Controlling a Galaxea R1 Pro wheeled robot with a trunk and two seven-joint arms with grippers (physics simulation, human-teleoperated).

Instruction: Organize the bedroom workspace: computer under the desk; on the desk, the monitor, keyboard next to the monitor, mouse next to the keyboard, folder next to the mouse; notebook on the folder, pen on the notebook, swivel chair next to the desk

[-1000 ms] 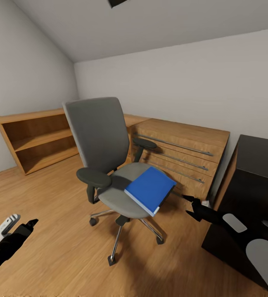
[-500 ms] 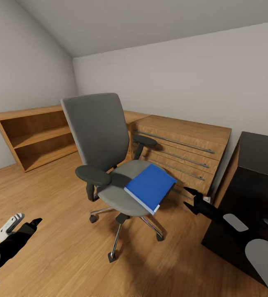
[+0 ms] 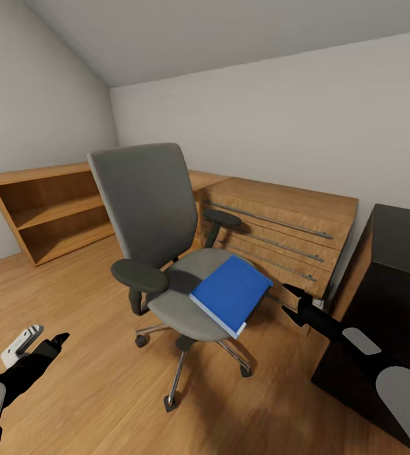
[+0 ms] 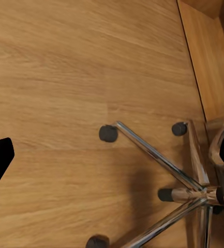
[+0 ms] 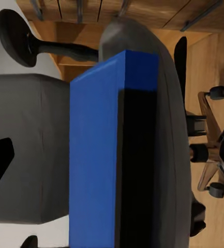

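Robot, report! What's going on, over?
Both grippers open, empty. Right gripper beside folder on swivel chair. Nothing between them.

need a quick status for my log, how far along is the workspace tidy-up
Early stage. Nothing visible here looks done: the folder lies on the seat of the swivel chair, which stands out on the wooden floor beside a wooden drawer chest. In hand: the right gripper is open and empty, just beside the folder, apparently lined up to pick it. The left gripper hangs low, empty. Moving folder and chair is left.
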